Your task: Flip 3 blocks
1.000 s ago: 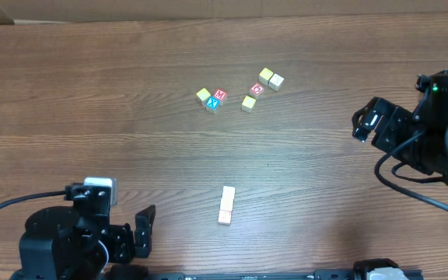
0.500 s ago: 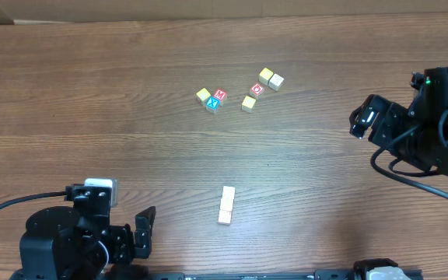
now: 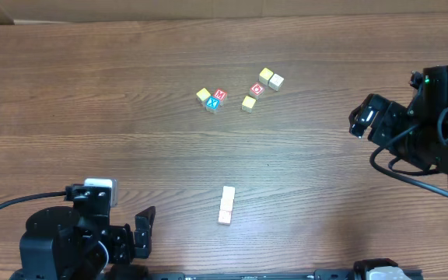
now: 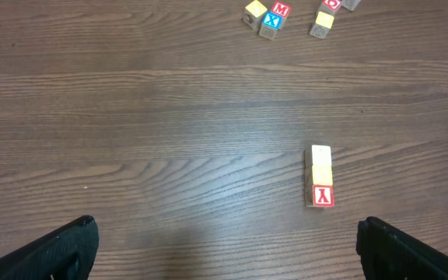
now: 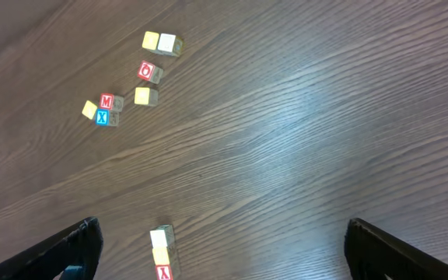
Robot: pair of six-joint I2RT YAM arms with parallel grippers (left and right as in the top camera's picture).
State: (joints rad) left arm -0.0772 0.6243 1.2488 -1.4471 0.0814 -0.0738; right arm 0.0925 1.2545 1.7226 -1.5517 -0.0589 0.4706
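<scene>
Three blocks in a row, both grippers spread wide and empty.
The blocks (image 3: 225, 205) lie touching end to end near the front of the table (image 3: 92, 93): white, yellow, then red Y nearest the robot. The left gripper (image 4: 228, 243) sits left of them, jaws apart. The right gripper (image 5: 224, 243) is well off to the right, jaws apart too. Other cubes (image 3: 216, 99) cluster farther back.

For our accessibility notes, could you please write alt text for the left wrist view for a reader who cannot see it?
Three alphabet blocks lie touching in a row on a wooden table, the nearest one showing a red-framed letter. More letter blocks sit scattered at the far edge, and the open left end effector frames the bottom corners.
</scene>
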